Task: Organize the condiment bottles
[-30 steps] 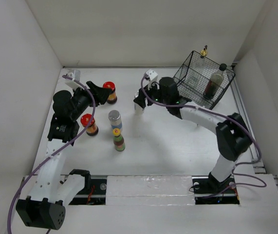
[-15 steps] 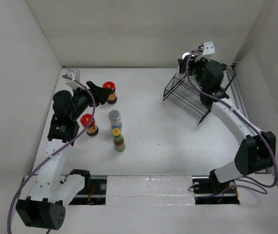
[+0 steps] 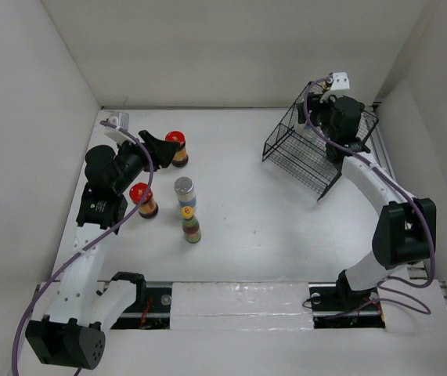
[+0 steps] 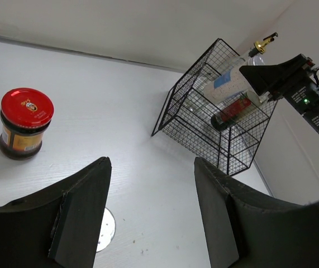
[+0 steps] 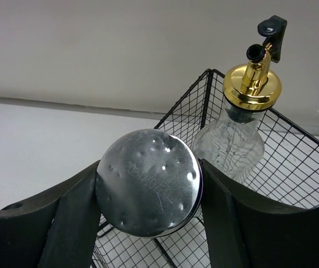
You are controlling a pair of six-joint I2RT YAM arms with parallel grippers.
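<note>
Black wire basket (image 3: 301, 157) sat tipped below right gripper (image 5: 148, 170); tall gold-topped bottle (image 5: 233, 139) leaned inside it, just beyond that gripper; right gripper pinched silver-lidded jar (image 5: 143, 190) over basket's near rim; left gripper (image 4: 152, 167) spread, red-capped jar (image 4: 25, 123) ahead-left, well apart.

The round silver jar lid (image 5: 147, 181) is dimpled, scratched, dull metal. The tall clear bottle (image 5: 230, 144) is patterned glass under a glossy gold top (image 5: 253, 85). The black basket (image 5: 304, 167) is thin wire. The right gripper (image 5: 148, 170) has matt black fingers (image 5: 72, 223).
</note>
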